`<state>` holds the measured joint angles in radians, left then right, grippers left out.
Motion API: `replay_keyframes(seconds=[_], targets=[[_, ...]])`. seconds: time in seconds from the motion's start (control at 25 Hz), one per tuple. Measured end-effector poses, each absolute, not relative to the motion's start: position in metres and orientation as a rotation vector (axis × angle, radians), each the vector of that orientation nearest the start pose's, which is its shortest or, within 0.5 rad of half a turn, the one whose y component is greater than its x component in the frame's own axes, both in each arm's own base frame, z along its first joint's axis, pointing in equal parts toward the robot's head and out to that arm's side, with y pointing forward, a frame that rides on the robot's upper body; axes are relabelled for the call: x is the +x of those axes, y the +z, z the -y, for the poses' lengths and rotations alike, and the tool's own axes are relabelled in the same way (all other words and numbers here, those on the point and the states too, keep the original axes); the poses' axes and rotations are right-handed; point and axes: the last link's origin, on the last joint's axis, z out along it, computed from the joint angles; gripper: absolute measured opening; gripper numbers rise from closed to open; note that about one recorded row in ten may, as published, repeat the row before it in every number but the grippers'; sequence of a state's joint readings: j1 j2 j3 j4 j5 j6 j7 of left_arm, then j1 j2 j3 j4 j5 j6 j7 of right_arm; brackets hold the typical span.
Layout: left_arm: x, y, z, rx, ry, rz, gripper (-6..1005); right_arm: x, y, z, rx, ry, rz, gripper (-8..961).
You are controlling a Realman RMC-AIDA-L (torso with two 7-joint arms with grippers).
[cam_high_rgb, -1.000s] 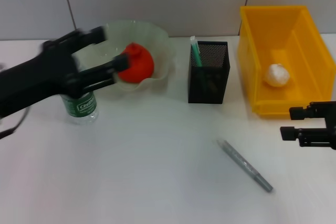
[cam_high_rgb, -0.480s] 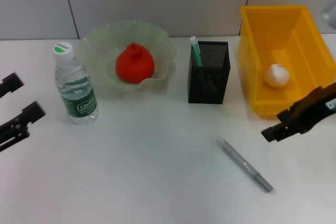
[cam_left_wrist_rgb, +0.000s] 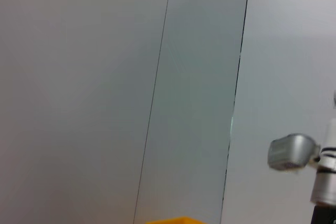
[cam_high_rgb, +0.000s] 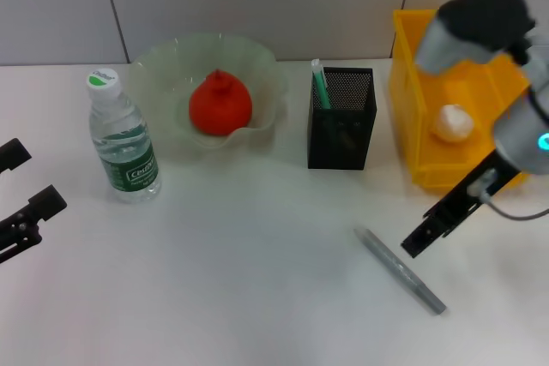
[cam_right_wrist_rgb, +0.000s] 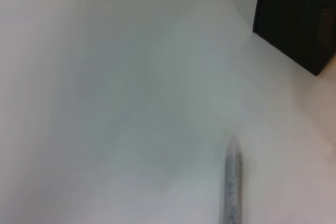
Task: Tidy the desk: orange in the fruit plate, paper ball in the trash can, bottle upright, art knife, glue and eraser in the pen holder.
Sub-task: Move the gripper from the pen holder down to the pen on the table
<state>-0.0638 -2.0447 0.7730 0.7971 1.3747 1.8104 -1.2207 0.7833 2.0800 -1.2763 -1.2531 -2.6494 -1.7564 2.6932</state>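
Grey slim art knife (cam_high_rgb: pixel 401 270) lies flat on the white desk (cam_high_rgb: pixel 257 280), near the black mesh pen holder (cam_high_rgb: pixel 340 117). Right gripper (cam_high_rgb: pixel 422 235) hovers just right of the knife; how far its fingers stand apart I cannot tell. Left gripper (cam_high_rgb: pixel 26 199) waits open and empty at the left edge.

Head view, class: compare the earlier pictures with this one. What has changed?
The left tool moved away from the upright bottle and drew back to the table's left edge. The right tool swung inward toward the grey art knife. Everything else stayed put.
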Motion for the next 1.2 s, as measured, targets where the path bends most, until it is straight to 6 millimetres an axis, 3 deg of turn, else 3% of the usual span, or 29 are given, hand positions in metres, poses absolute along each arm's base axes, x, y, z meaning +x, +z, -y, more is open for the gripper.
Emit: replay_keyframes(seconds=[0.24, 0.64, 1.2], targets=[[-0.31, 0.082, -0.22, -2.263, -1.143, 0.451, 846, 0.16, -0.019, -0.37, -2.535, -0.67, -1.157, 642], [-0.313, 0.08, -0.218, -2.25, -1.141, 0.461, 846, 0.165, -0.041, -0.381, -2.504, -0.7, -1.157, 639], [-0.315, 0.077, -0.219, -2.255, -1.116, 0.465, 846, 0.163, -0.057, -0.383, -2.522, -0.697, -1.12, 627]])
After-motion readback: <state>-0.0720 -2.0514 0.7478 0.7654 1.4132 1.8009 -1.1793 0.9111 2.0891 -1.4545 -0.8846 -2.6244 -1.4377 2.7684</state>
